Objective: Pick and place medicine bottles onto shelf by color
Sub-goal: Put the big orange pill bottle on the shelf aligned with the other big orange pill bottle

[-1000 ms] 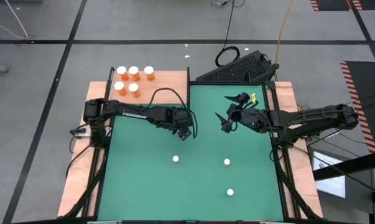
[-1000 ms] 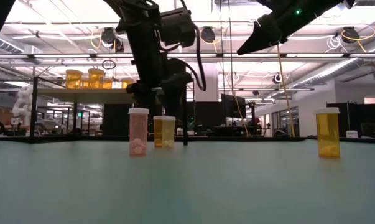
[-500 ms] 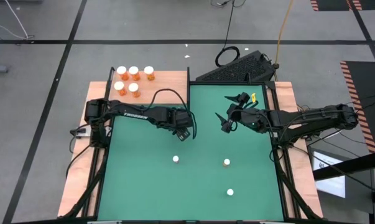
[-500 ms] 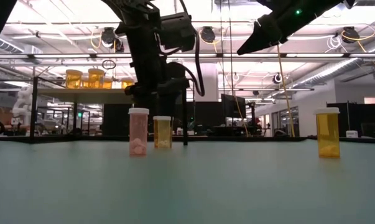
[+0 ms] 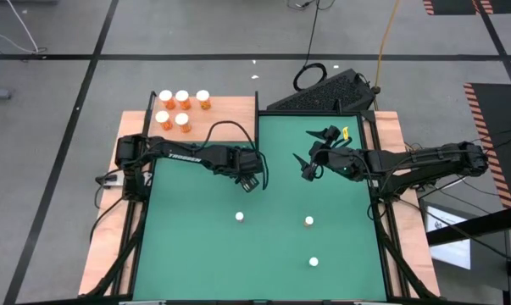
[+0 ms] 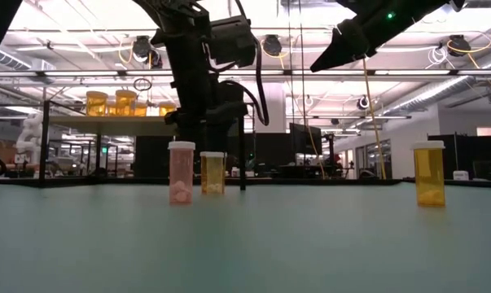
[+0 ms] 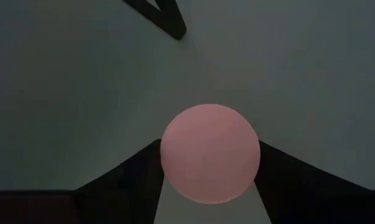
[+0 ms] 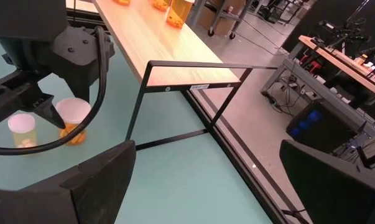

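Now the left gripper (image 7: 209, 180) brackets an orange bottle's white cap (image 7: 210, 152), fingers touching both sides; right gripper (image 5: 310, 161) hangs spread wide.

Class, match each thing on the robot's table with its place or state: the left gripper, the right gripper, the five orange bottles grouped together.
Things:
1. left gripper
2. right gripper
3. five orange bottles

Places or states:
a. standing on the wooden shelf
b. open, above the green mat, holding nothing
c. closed on a bottle

Pairs: 1-c, 2-b, 3-a
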Robot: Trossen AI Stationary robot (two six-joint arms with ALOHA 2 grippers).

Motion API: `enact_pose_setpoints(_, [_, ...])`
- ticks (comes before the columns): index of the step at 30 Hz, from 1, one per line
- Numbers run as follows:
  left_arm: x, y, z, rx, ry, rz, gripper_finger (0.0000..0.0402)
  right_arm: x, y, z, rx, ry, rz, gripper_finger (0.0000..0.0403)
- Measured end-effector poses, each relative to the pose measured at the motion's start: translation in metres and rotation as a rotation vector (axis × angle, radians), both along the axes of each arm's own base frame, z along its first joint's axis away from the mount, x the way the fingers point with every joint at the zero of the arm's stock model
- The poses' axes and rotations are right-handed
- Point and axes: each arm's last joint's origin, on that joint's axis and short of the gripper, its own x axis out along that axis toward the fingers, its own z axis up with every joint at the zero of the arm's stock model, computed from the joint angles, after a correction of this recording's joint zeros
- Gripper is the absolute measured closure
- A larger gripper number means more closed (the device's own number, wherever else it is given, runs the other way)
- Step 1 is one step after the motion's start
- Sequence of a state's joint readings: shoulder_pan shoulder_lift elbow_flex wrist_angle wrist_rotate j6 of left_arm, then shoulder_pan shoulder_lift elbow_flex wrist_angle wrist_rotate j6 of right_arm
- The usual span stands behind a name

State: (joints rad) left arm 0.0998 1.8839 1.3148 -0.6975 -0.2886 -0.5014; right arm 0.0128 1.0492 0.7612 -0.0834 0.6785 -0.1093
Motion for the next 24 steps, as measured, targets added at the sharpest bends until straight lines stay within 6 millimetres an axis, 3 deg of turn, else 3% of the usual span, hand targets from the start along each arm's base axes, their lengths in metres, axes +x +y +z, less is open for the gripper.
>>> enact_pose_setpoints(11, [-0.006, 0.000, 0.022, 0.015, -0.048, -0.029, 0.0183, 0.000, 0.000, 0.000, 0.000, 0.000, 0.000, 0.0011])
enact_pose_setpoints(24, [-0.032, -0.012, 0.084, 0.045, -0.203, -0.089, 0.0183, 0.000, 0.000, 0.000, 0.000, 0.000, 0.000, 0.0011])
